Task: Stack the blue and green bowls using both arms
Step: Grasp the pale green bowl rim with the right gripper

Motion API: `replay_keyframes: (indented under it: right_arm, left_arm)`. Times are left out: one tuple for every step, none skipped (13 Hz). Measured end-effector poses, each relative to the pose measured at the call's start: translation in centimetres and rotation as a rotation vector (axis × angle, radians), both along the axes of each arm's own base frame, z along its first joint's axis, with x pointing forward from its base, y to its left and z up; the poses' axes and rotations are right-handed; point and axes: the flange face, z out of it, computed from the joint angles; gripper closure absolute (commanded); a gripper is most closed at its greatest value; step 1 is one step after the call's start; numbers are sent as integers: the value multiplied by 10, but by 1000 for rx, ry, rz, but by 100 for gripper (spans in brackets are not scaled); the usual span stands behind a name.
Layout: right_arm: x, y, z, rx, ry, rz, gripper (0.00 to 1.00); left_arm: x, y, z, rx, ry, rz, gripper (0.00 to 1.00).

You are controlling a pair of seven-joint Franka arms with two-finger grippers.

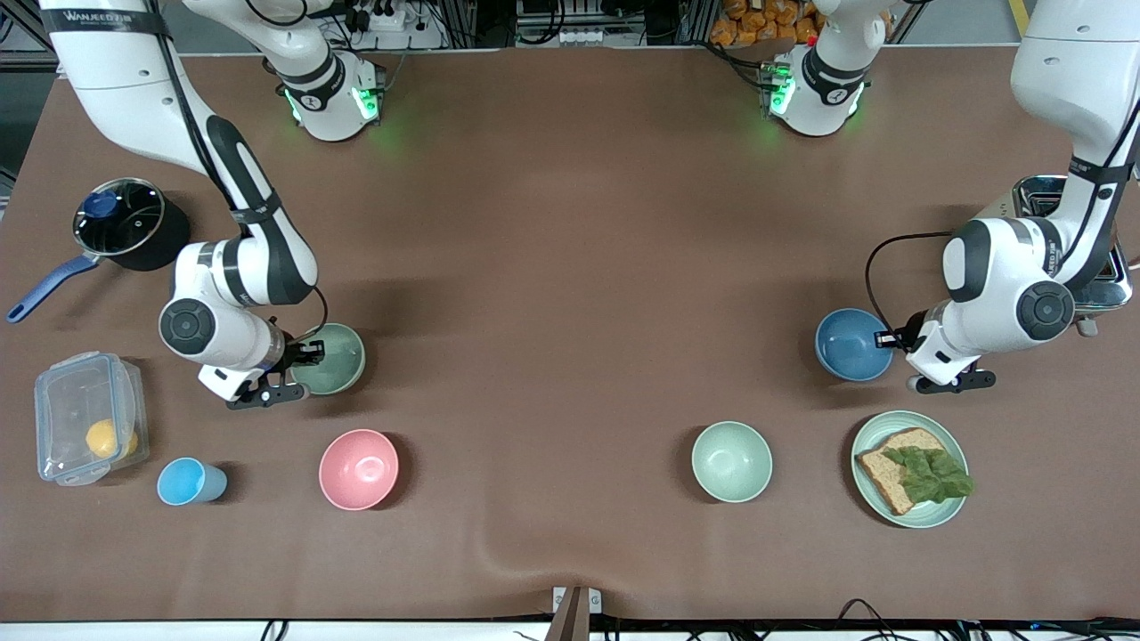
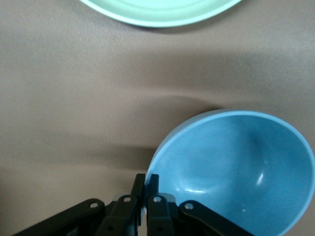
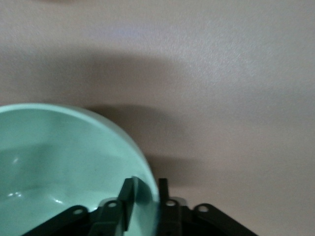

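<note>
At the front view's right, the left end effector (image 2: 146,184) pinches the blue bowl's (image 1: 852,344) rim. At middle left, the right end effector (image 3: 146,191) is closing on the green bowl's (image 1: 334,358) rim on the worktop (image 1: 570,267).

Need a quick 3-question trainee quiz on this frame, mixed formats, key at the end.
1. True or false: the left gripper is shut on the rim of the blue bowl.
2. Which bowl is the right gripper closing on? A) pink bowl B) the green bowl beside the right arm C) the green bowl beside the plate
3. Fill in: the bread on the plate carries ____.

Key: 1 true; 2 B, one finger inside the rim and one outside; 3 lettuce.
</note>
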Motion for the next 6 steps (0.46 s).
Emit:
replay_keyframes:
  right_arm:
    - [2,1,6,1,-11,1,100]
    - [4,3,16,3,-20,4,100]
    - [6,5,25,2,-25,6,100]
    - [6,8,33,0,-18,2,100]
    - [7,11,41,-6,-4,-20,100]
    - [9,15,49,-14,5,-57,100]
  left_arm:
    - [4,0,7,2,-15,0,100]
    - [8,-2,18,4,-28,-3,100]
    - [12,-5,31,6,-27,-6,100]
    - [16,-10,48,8,-16,-9,100]
    - [21,-19,66,9,-3,-10,100]
    - [26,-29,83,10,8,-5,100]
